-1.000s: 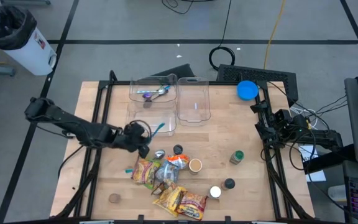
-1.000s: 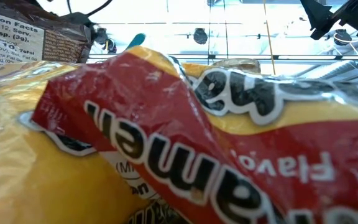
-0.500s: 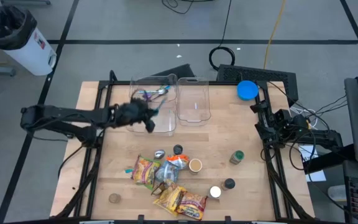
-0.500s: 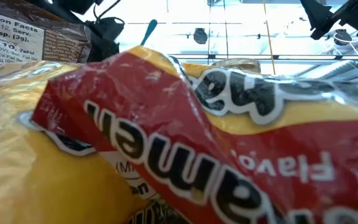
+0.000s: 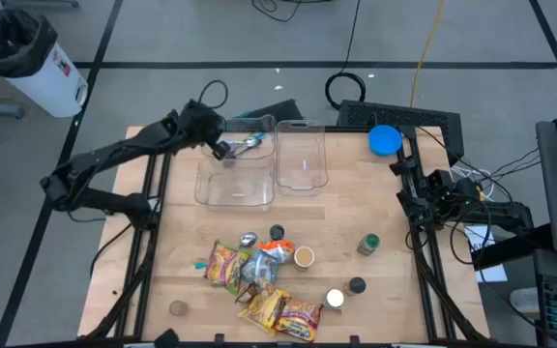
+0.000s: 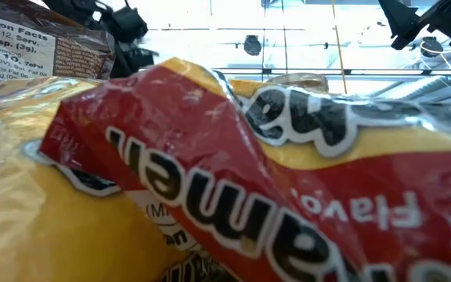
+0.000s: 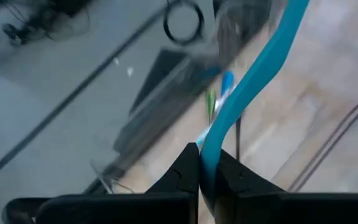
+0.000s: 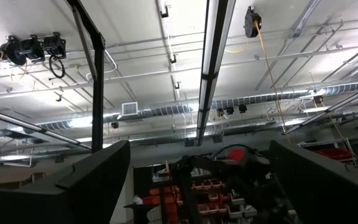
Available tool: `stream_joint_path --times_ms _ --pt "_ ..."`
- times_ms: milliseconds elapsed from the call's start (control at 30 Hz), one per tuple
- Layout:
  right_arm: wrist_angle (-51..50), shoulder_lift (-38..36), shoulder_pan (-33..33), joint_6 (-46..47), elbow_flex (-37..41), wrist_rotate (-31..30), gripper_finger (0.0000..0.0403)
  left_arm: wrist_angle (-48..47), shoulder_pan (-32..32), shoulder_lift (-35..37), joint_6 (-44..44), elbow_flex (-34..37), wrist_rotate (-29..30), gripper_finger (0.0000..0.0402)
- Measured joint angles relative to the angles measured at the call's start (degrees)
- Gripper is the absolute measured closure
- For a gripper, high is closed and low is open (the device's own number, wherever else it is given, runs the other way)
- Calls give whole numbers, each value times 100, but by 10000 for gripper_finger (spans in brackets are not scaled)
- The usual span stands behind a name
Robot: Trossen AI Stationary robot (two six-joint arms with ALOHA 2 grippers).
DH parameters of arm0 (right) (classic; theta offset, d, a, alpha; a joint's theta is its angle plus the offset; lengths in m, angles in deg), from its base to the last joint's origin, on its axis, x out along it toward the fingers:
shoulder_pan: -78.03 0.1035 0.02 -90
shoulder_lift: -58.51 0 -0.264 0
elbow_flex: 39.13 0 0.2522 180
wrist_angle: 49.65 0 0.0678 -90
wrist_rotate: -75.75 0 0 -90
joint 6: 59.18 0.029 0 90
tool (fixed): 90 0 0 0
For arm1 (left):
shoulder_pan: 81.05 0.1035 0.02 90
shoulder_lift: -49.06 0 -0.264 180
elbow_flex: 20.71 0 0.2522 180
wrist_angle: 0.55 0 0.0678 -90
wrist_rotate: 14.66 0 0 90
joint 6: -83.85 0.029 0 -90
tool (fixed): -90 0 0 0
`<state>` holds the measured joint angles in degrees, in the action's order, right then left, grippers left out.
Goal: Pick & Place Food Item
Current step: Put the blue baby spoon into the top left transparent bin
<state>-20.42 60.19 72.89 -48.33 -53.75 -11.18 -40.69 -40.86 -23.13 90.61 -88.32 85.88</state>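
I've got the left gripper up over the far-left clear bin, fingers pinched tight on a teal utensil handle that sticks out past the tips; other utensils lie in that bin. Right gripper is parked at the right edge of the surface, fingers spread wide, pointing up at the ceiling. Food items, i.e. snack packets plus small jars, sit in a pile near the front-center, well apart from both grippers, w/ a red-yellow packet filling the low view.
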Motion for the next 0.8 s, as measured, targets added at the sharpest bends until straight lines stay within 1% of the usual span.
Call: stream_joint_path --times_ms 100,233,400,533,633,700,800 --pt "2 1 0 0 0 0 23 47 198 -383 213 -13 -246 389" --pt "0 2 0 0 1 0 23 43 233 -915 223 -16 -260 371" --pt "1 1 0 0 2 1 23 116 160 -1352 292 -16 7 365" --pt "2 1 0 0 2 0 23 226 46 -1465 450 -16 424 362" --pt "1 0 0 0 2 0 23 281 -36 -1453 471 -16 593 357" --pt "1 0 0 0 2 0 23 263 -71 -1407 404 -16 617 342" --pt "1 1 0 0 2 0 23 248 -117 -1359 312 -16 653 306"
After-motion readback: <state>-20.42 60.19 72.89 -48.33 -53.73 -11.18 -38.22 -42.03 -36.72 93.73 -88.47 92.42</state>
